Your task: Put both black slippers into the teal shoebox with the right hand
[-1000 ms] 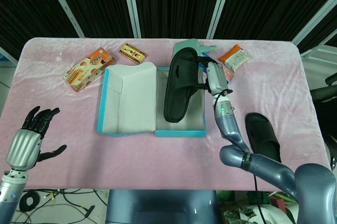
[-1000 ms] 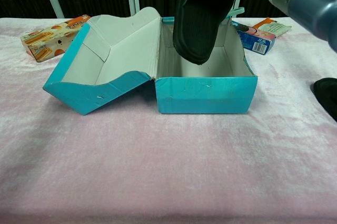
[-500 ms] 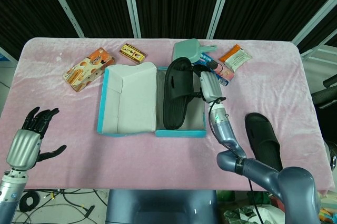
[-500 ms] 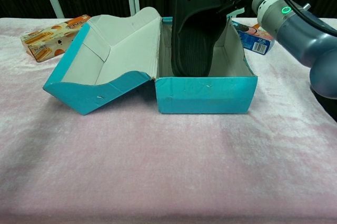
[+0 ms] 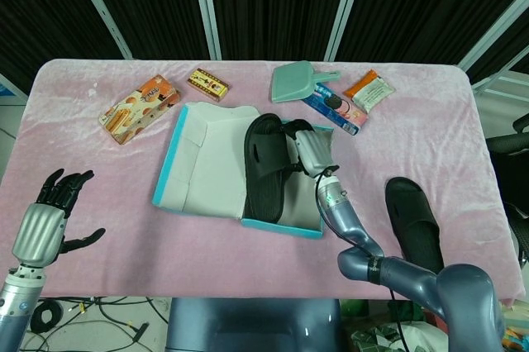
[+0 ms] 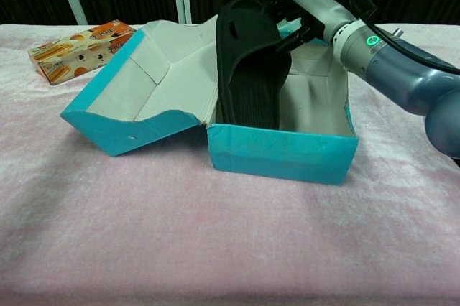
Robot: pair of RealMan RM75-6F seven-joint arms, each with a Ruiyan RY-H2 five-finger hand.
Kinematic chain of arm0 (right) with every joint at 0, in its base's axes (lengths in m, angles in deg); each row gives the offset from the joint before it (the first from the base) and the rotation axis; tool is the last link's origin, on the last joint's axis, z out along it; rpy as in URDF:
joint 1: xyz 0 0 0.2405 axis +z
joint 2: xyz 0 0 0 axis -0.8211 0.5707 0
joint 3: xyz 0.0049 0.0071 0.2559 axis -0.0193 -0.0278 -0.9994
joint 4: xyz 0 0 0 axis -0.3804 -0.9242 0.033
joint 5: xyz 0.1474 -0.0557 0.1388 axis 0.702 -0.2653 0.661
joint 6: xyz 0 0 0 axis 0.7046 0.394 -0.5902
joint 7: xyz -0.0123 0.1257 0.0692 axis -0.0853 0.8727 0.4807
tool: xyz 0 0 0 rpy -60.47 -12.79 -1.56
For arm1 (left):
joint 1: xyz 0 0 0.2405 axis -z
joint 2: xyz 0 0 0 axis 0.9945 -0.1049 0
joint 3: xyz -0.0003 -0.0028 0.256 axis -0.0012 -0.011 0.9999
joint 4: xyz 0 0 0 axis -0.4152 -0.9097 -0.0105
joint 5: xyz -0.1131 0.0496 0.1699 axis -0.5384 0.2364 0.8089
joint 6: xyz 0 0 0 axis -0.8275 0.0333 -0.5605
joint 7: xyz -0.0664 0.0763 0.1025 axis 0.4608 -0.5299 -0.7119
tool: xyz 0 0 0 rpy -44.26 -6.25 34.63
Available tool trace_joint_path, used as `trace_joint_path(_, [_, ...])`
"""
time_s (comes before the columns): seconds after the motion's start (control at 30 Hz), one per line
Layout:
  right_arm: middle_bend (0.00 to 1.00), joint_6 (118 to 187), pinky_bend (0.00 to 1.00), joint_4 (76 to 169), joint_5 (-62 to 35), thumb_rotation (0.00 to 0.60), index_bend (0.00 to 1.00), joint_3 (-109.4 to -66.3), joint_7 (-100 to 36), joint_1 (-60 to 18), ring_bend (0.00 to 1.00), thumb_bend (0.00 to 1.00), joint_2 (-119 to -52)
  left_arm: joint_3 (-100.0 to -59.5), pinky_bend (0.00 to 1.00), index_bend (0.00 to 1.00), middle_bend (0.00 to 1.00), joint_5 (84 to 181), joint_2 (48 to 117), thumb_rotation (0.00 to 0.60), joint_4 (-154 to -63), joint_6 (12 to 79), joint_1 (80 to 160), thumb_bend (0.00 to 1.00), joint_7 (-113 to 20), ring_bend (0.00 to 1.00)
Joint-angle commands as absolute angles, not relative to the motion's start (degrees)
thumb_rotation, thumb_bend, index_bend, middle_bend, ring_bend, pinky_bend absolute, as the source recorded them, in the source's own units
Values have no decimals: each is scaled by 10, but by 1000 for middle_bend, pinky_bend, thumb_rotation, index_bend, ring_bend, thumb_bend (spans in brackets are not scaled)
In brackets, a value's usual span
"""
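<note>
Now | ribbed black slipper (image 6: pixel 248 62) in teal shoebox (image 6: pixel 284 155) | right hand (image 5: pixel 312 150) gripping

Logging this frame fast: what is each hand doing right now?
Left hand: open, holding nothing.
Right hand: holding a slipper inside the shoebox.

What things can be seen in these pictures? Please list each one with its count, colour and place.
shoebox: 1, teal, table centre, lid open to the left
slipper in box: 1, black, tilted inside the shoebox
slipper on table: 1, black, right of the shoebox
biscuit box: 1, orange, far left
small box: 1, brown and yellow, behind the shoebox
dustpan: 1, pale green, far centre
cookie pack: 1, blue, beside the dustpan
snack packet: 1, orange, far right
tablecloth: 1, pink
left hand: open, near left
right hand: holds the slipper in box
</note>
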State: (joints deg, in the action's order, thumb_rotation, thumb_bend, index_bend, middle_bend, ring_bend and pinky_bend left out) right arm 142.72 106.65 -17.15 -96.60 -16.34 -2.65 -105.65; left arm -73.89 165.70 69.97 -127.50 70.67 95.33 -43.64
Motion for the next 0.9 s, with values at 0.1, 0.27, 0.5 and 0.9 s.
trace_joint_path(0.1, [566, 1379, 112, 1101, -141, 600, 625, -966, -203, -25, 216, 113, -1036, -740, 72, 37, 160, 1651, 700, 600, -1271, 705, 952, 9, -431, 124])
trace_joint_path(0.27, [598, 1348, 104, 1129, -108, 600, 631, -964, -258, -24, 217, 110, -1011, -742, 72, 36, 160, 1649, 702, 600, -1269, 702, 954, 9, -429, 124])
trace_joint_path(0.5, [640, 1340, 104, 1178, -76, 600, 630, -961, -318, -29, 236, 102, -977, -745, 72, 34, 159, 1648, 702, 600, -1272, 696, 959, 9, -432, 124])
trace_joint_path(0.9, [696, 1343, 100, 1242, -39, 600, 630, -937, -411, -31, 283, 99, -941, -746, 72, 33, 159, 1648, 701, 600, -1278, 694, 961, 9, -437, 124])
